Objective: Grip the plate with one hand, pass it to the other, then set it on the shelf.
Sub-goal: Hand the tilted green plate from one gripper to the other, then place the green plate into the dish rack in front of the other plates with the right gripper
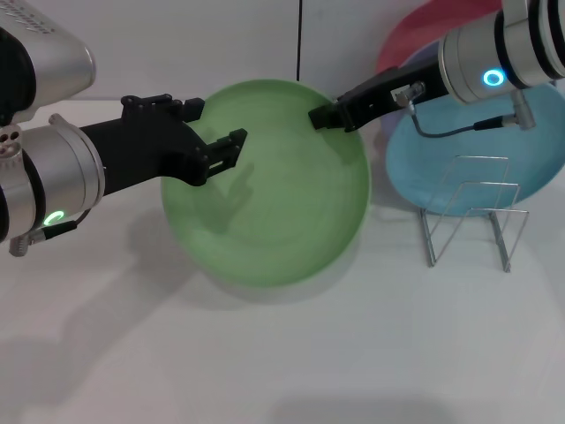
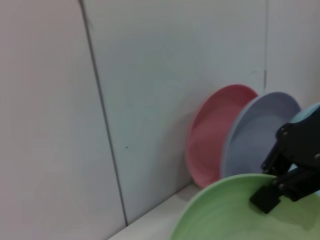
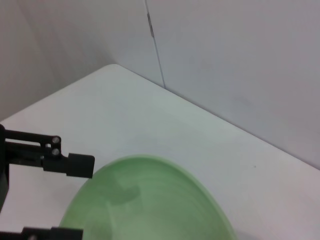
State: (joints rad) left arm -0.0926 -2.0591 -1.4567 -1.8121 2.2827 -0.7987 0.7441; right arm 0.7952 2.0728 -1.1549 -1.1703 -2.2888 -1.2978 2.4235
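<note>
I have the light green plate (image 1: pixel 265 185) lifted off the white table (image 1: pixel 282 353), hanging tilted between my two arms. My right hand (image 1: pixel 325 116) is closed on the far rim, and in the left wrist view its black fingers (image 2: pixel 280 187) sit clamped over the plate's edge. My left hand (image 1: pixel 228 150) is at the opposite rim with its fingers apart, one above the plate; in the right wrist view the two fingers (image 3: pixel 70 165) straddle the edge with a gap showing, so I judge it has just let go of the plate.

This looks like the handover. To do it well, I want the left hand opened and drawn clear of the rim while the right keeps hold. The matte plastic should hold under a firm pinch, but a grip at one edge will let the plate droop, so I'd release slowly and watch for sag.

The wire rack (image 1: pixel 472 208) stands on the right, just in front of a teal-blue plate (image 1: pixel 530 168); a pink plate (image 2: pixel 217 135) and a lavender plate (image 2: pixel 260 135) lean against the wall behind.
</note>
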